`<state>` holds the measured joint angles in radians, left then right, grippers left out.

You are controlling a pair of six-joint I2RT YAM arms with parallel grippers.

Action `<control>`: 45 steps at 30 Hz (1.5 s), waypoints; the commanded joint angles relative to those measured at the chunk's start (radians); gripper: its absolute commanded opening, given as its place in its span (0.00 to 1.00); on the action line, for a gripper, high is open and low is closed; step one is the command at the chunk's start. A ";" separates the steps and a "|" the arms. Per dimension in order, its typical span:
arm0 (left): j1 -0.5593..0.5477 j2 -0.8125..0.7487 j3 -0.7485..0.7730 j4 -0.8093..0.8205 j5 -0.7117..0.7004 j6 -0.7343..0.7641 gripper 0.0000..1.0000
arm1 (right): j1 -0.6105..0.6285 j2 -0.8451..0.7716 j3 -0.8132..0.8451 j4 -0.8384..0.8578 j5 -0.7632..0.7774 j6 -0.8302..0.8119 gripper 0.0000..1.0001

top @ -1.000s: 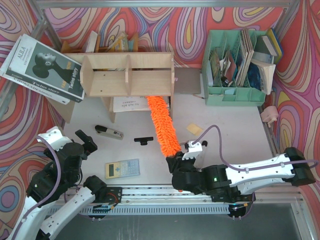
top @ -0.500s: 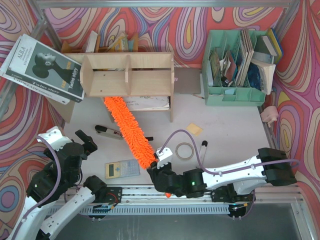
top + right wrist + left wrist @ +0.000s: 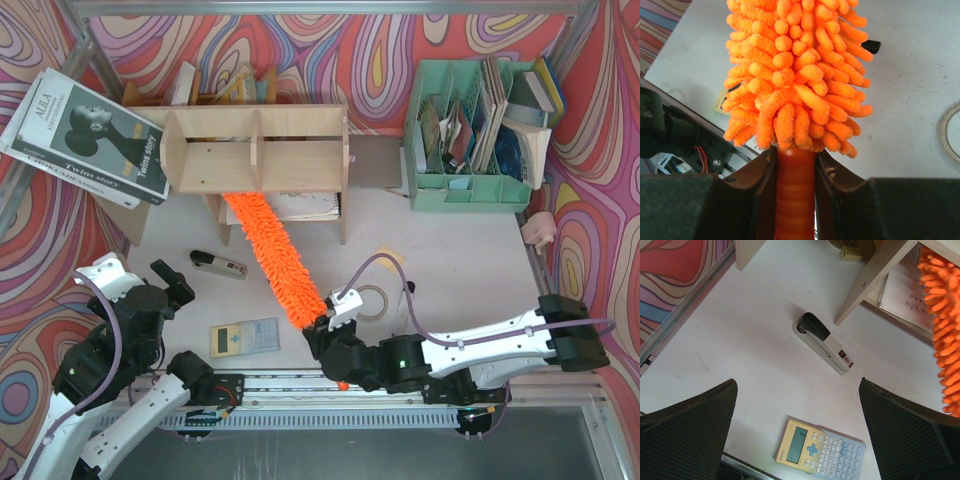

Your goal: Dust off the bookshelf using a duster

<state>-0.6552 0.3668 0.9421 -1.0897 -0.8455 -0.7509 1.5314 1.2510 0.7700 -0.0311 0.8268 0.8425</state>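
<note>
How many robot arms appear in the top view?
2. The left arm sits near left, its fingers open; the right arm reaches in from the right, fingers holding the duster.

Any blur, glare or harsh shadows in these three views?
Top external: evenly lit, sharp, soft shadow under the bookshelf. Left wrist: stapler and calculator crisp; the left gripper looms dark, slightly soft. Right wrist: duster sharp, no glare; the right gripper nearly featureless black.
</note>
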 commanded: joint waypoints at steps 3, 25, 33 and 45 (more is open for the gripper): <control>-0.006 0.004 0.002 -0.001 -0.015 0.011 0.98 | 0.006 0.064 0.039 0.147 -0.079 -0.168 0.00; -0.005 0.005 0.005 -0.013 -0.025 0.004 0.98 | 0.030 -0.220 -0.102 -0.096 -0.136 -0.356 0.00; -0.006 0.007 0.006 -0.012 -0.024 0.003 0.98 | 0.046 -0.248 -0.114 -0.132 -0.130 -0.356 0.00; -0.006 -0.002 0.005 -0.011 -0.024 0.002 0.98 | 0.058 -0.217 -0.037 -0.073 -0.072 -0.437 0.00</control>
<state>-0.6552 0.3775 0.9424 -1.0901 -0.8459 -0.7513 1.5833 1.0332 0.6720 -0.1692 0.6884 0.4496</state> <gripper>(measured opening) 0.983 0.330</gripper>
